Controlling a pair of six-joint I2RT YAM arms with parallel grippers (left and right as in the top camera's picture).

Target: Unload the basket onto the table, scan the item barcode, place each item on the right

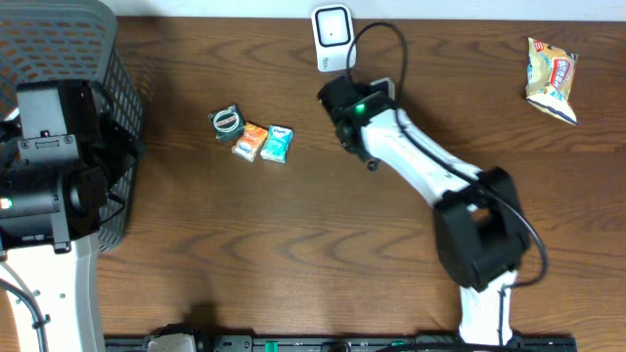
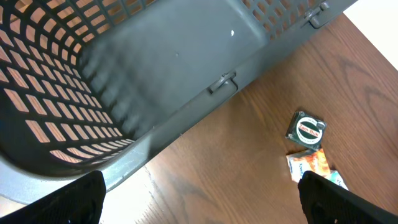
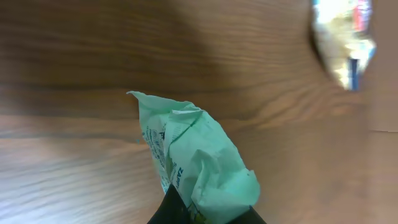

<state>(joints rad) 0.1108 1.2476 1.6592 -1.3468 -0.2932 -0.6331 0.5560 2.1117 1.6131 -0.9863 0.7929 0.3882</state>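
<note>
Currently, the right gripper [image 3: 208, 214] is clamping shut on the green packet [image 3: 193, 162] and holding it near the scanner [image 1: 333, 26] at 12 o'clock, presumably to present the barcode. The left gripper [image 2: 199, 205] is hanging wide open, empty, by the basket [image 2: 174, 56] at 9 o'clock.

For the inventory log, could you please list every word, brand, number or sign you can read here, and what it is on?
Some text is legible.
Green packet in the right hand: dark print, "ZAP…" legible.
Dark round packet: white oval label, "Zam-Buk".
Orange packet and teal packet: print too small.
Snack bag: red logo, blurred.
White scanner: no text visible.
</note>
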